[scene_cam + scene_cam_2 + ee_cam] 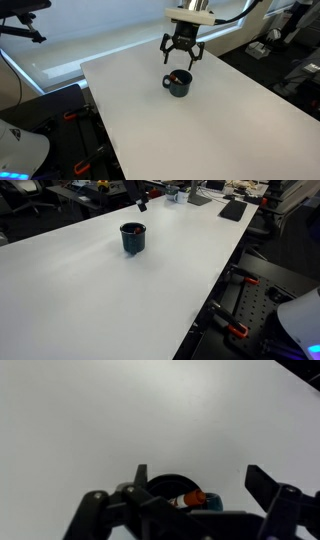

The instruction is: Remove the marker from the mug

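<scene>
The dark mug stands on the white table, seen in both exterior views, with its handle to one side. The reddish-orange marker leans inside it, its tip at the rim. In the wrist view the marker lies across the mug's dark opening at the bottom edge. My gripper hangs just above and behind the mug, open, with nothing between its fingers. In the wrist view the gripper straddles the mug from above. The mug also shows from the far side.
The table's edge drops off to black frame parts with orange clamps. A dark flat device and clutter lie at the table's far end. Office gear stands beyond the table.
</scene>
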Robot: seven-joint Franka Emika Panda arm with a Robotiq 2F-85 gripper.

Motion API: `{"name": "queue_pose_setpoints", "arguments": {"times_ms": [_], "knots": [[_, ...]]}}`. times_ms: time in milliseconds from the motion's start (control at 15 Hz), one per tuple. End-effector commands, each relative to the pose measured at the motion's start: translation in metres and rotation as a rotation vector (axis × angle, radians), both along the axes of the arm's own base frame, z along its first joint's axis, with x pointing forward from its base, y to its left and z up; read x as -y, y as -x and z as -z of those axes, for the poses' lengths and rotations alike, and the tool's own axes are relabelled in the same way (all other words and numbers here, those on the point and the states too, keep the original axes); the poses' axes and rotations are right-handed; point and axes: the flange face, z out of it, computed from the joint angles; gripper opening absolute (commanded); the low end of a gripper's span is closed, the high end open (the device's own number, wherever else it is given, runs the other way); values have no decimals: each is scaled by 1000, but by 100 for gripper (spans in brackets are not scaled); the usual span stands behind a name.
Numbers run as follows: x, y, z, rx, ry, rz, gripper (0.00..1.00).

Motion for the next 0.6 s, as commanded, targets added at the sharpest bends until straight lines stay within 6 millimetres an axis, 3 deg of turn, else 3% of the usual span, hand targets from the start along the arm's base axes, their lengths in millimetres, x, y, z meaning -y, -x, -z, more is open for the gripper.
{"name": "queue_pose_setpoints", "arguments": {"times_ms": [0, 533], "knots": [[1, -6, 0, -10, -7, -13, 100], [30, -20, 66, -108, -33, -49, 100]]}}
